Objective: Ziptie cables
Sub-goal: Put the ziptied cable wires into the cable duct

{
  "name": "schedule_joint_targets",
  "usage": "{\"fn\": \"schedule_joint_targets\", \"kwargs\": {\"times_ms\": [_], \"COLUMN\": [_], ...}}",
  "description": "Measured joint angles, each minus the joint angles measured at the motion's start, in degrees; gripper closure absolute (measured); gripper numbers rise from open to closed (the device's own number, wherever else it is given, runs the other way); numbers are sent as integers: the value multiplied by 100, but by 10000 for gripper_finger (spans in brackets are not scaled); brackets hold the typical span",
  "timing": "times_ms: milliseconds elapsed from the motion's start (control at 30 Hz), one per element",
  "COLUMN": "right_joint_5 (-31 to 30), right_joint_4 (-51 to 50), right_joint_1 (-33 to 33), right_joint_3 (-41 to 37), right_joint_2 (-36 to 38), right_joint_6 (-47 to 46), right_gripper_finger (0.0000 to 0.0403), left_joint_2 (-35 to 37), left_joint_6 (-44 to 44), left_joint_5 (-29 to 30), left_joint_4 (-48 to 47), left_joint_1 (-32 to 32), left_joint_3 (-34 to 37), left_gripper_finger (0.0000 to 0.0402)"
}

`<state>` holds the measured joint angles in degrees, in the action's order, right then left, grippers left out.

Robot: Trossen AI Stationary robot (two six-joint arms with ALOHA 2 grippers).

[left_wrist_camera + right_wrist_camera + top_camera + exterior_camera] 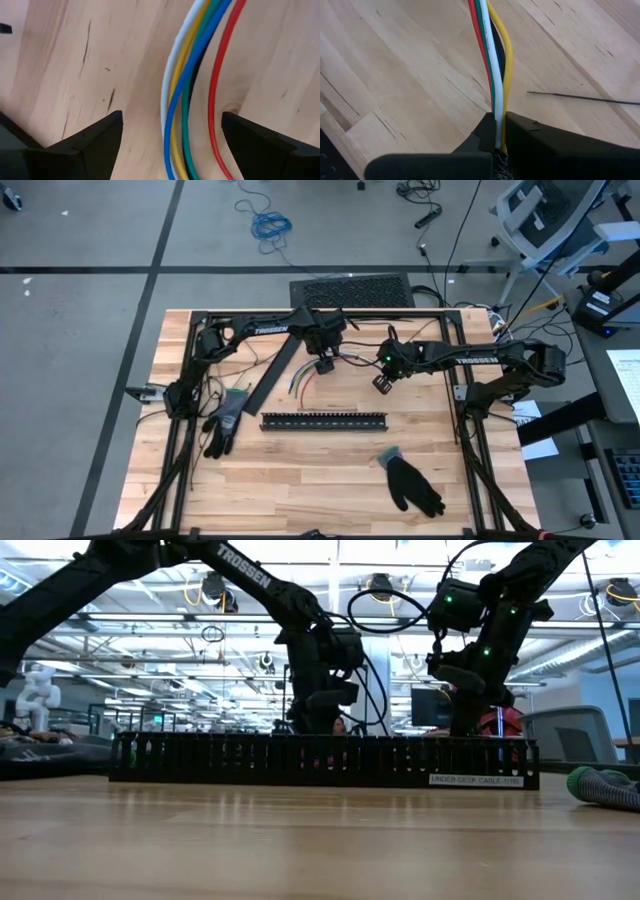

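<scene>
Left gripper (170, 135) is spread wide, fingers (95, 142) on either side of the cables (192, 95) with bare wood showing in both gaps; nothing touched, nothing held. In the high view this gripper (325, 366) sits just behind the slotted strip (323, 420), toward the strip's middle.

Right gripper (500, 132) is clamped tight on the cables (492, 55); the white, green, red and yellow wires run straight into the seam between its fingers. In the high view it (382, 383) is behind the strip's right half, just right of the left gripper.

Cables (318, 378): a thin bundle held up at its right end behind the strip, between the two grippers. Long axis runs roughly parallel to the strip, slightly slanted. One end is pinched in the right gripper; the other end points toward the strip's left half, where the loose tips fan out a bit. In the left wrist view the wires lie side by side, white, yellow, blue, green, then red set a little apart, curving gently.

A thin black strand (580, 97) lies on the wood beside the right gripper, apart from the bundle.

A dark glove (412, 483) lies in front of the strip's right end; another glove (224, 420) lies just off its left end.

In the low view the strip (320, 760) hides the cables; both arms come down behind it.
</scene>
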<state>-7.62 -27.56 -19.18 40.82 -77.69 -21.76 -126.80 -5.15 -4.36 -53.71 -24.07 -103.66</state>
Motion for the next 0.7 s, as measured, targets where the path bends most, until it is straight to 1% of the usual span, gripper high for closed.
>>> {"fn": "schedule_joint_targets", "kwargs": {"times_ms": [233, 333, 400, 467, 533, 600, 700], "right_joint_5": [-4, -6, -9, -9, -10, -7, -9], "right_joint_4": [1, 20, 43, 57, 107, 137, 223], "right_joint_1": [0, -2, 0, -2, -1, 0, -2], "right_joint_3": [0, 0, 0, 0, 0, 0, 0], "right_joint_2": [0, 0, 0, 0, 0, 0, 0], "right_joint_6": [9, 16, 17, 17, 28, 39, 53], "right_gripper_finger": [398, 398, 398, 398, 398, 398, 398], "left_joint_2": [-53, -57, -55, -80, -187, -240, -240], "left_joint_6": [444, 807, 1194, 1531, 1654, 1545, 1205], "left_joint_5": [457, 508, 361, -107, -577, -540, -278], "left_joint_4": [254, 272, 147, -150, -354, -561, -703], "left_joint_1": [137, 133, 133, 95, 84, 88, 159], "left_joint_3": [0, 2, 2, 2, -9, -11, -4], "left_gripper_finger": [71, 71, 71, 71, 71, 71, 71]}}
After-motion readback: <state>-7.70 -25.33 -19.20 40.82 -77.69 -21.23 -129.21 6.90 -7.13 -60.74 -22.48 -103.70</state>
